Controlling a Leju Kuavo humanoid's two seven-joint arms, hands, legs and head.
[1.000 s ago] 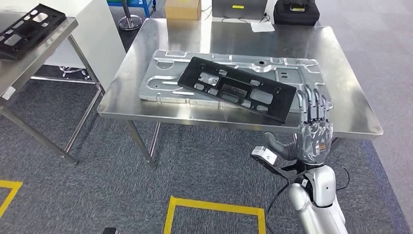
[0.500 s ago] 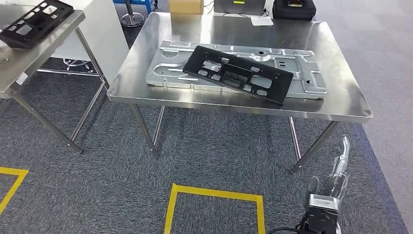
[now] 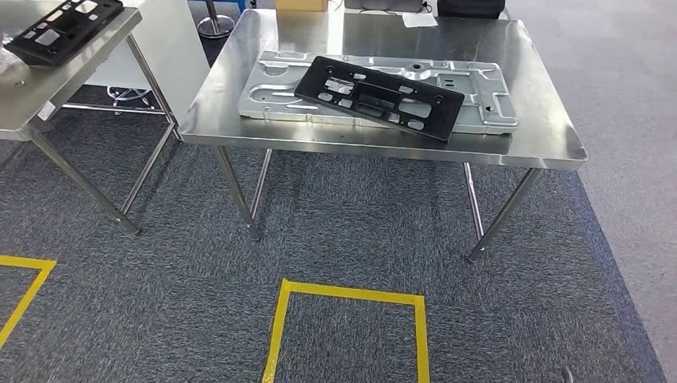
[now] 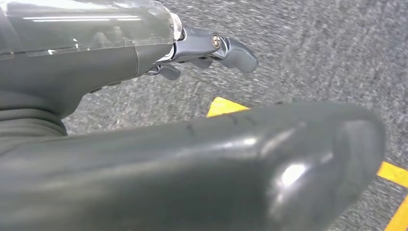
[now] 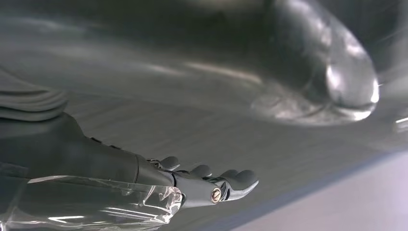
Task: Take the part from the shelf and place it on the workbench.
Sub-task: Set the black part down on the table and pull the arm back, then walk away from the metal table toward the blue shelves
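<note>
The black plastic part [image 3: 379, 97], long and full of cut-outs, lies at a slant on a silver pressed-metal panel [image 3: 487, 100] on the steel workbench [image 3: 383, 152]. Nothing touches it. In the left wrist view my left hand [image 4: 183, 163] hangs over grey carpet with a yellow line; its thick thumb is close to the lens, its fingers [image 4: 231, 48] stretch out and hold nothing. In the right wrist view my right hand [image 5: 159, 86] is seen against a blurred background, its fingers [image 5: 211, 185] also straight and empty.
A second steel table [image 3: 48, 104] stands at the left with another black part [image 3: 64, 28] on it. A white cabinet [image 3: 168, 40] sits between the tables. A yellow floor square [image 3: 347, 291] lies in front of the workbench legs [image 3: 495, 223].
My right hand has dropped from the workbench's front edge and left the head view. The whole picture has shifted, so the camera moved; the black part stays on the panel.
</note>
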